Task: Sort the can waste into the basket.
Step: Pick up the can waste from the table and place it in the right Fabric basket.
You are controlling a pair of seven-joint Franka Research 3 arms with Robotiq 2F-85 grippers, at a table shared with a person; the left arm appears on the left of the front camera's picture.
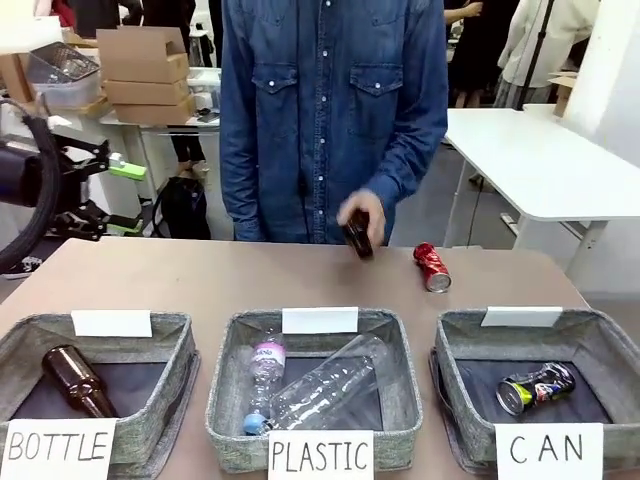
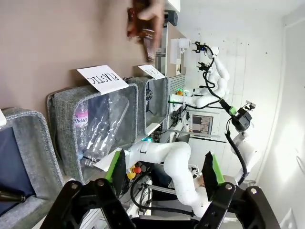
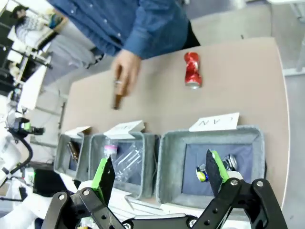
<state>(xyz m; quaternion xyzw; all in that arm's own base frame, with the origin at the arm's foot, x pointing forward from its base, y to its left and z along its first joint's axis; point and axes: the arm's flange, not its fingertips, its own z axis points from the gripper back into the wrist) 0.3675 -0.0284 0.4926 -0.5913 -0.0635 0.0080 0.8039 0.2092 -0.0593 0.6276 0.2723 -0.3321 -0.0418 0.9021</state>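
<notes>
Fingers of left gripper (image 2: 164,169) and right gripper (image 3: 158,171) stand spread, empty; dented red metal can (image 1: 432,267) lies on brown table (image 1: 200,280), dark printed can (image 1: 536,388) inside grey woven basket (image 1: 452,350).

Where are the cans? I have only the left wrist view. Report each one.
Observer: The red can lies on its side on the table, beyond the CAN basket.
Operator: Check inside that basket.
Observer: The dark can lies inside it, on the dark bottom.
Operator: Report the right gripper.
Observer: The right gripper is open and empty, pointed down at that basket.
</notes>
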